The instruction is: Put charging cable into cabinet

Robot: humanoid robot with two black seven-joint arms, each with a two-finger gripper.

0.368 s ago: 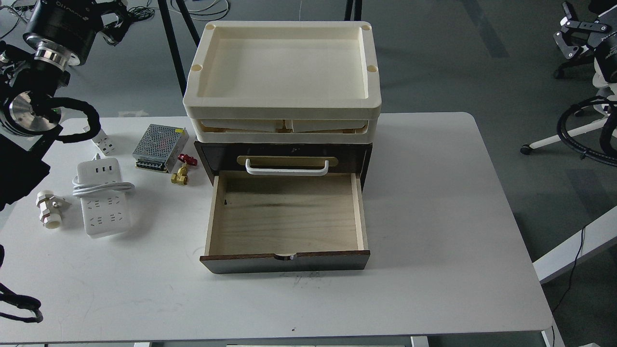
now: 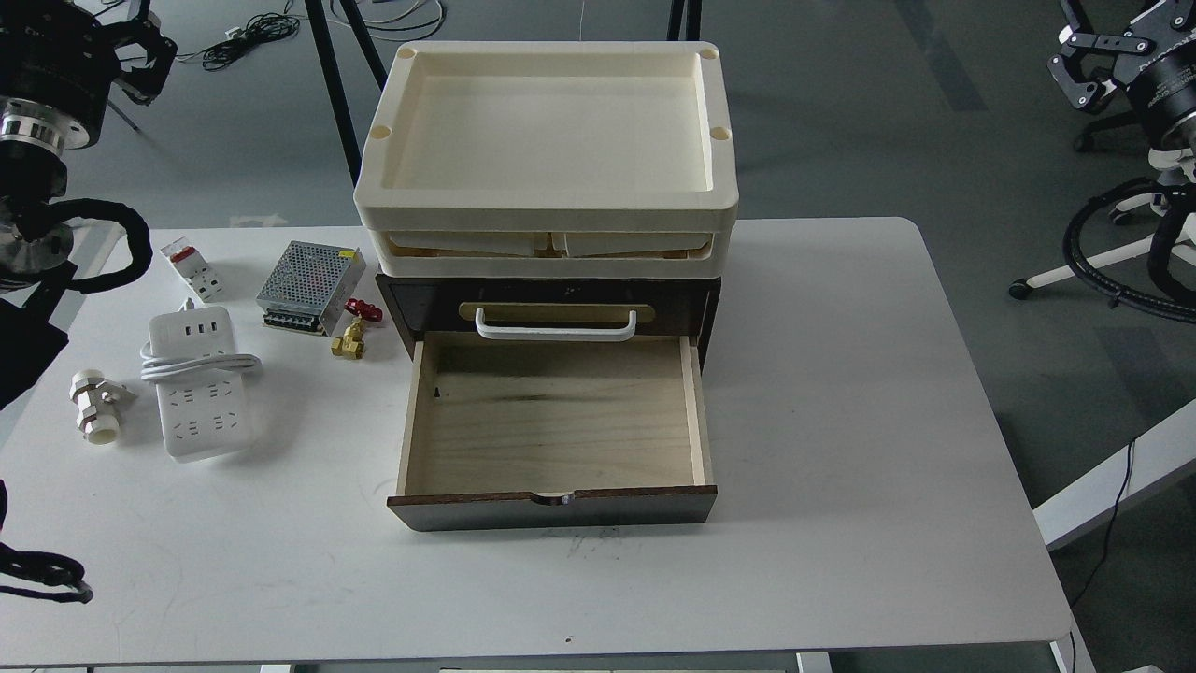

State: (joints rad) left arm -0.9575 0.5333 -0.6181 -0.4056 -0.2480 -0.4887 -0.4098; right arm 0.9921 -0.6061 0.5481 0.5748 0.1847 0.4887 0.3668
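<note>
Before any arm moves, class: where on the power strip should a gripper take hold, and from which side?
Grip the power strip across its narrow width, at the socket end just below the coiled cord, coming straight down. It lies flat, its long sides are bare, and the left gripper is nearer.

On the white tabletop [image 2: 841,421], a perforated metal power supply box [image 2: 310,286] lies near the back left, with a small white-and-red breaker block [image 2: 191,268] to its left. A brass valve with a red handle [image 2: 353,331] sits just beside the box's front right corner, and a white plastic pipe valve [image 2: 96,406] lies near the left edge.
</note>
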